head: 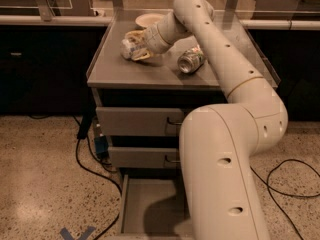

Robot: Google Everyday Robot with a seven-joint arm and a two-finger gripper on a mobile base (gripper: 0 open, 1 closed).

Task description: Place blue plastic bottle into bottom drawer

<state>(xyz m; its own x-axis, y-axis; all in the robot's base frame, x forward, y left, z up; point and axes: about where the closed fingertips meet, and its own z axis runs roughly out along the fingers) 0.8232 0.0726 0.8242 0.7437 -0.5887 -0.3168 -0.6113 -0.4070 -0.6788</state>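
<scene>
The blue plastic bottle (127,49) lies on its side on the grey cabinet top (125,73), towards the back left. My gripper (136,46) reaches down from the right, and its yellowish fingers (135,34) sit on either side of the bottle, closed against it. The bottle rests on the surface. The bottom drawer (142,209) is pulled open near the floor. Its flat grey floor shows, and my arm's base hides its right part.
A shiny metal can (190,60) lies on the top just right of my wrist. A pale bowl (149,20) stands at the back. Two upper drawers (135,121) are closed. Cables (90,169) run over the speckled floor on both sides. Dark counters stand behind.
</scene>
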